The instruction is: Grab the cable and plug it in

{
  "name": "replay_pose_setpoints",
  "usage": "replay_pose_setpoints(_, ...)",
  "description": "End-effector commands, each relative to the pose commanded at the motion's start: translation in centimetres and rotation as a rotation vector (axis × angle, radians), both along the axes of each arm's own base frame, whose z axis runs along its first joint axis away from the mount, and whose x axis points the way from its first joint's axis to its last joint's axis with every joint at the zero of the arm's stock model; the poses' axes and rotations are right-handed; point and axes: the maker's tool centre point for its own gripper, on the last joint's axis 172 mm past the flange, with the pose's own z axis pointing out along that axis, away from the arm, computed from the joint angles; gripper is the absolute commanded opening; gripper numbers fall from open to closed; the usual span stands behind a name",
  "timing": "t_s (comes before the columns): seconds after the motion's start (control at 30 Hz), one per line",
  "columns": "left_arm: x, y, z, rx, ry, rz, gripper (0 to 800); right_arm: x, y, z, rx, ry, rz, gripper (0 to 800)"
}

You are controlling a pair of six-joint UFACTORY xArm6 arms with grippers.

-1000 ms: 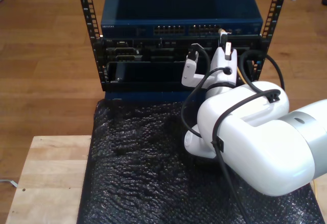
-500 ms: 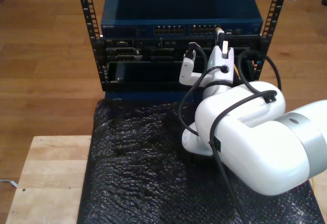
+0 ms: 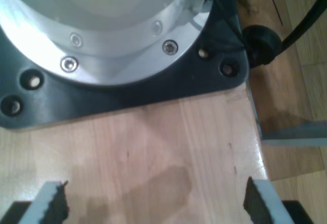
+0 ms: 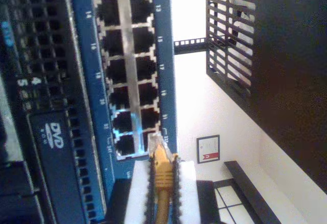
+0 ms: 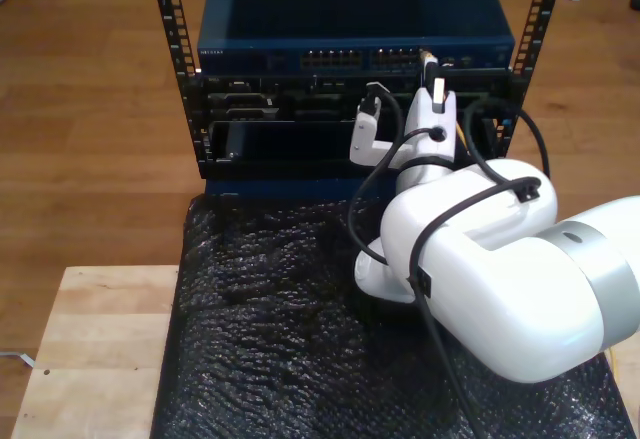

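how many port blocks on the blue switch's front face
2, seen in the exterior view on the blue switch: one port block towards that view's left, the other port block towards its right, beside my second gripper. Its fingers may hide more ports.

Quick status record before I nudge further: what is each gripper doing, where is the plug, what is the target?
second gripper: shut on the cable
plug: clear tip at the edge of the port block, not seated as far as I can tell
target: blue switch at the rack's top, port block looks unoccupied
first gripper: open, holding nothing, over a wooden tabletop
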Motion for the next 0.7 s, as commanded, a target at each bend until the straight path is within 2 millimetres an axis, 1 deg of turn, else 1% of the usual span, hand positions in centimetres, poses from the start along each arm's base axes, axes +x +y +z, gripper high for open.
replay_pose_setpoints(0.7,-0.01,-0.04,0.01,-0.001,0.000,0.000,800,0.07,-0.08,-0.48,-0.003,0.006,-0.002,0)
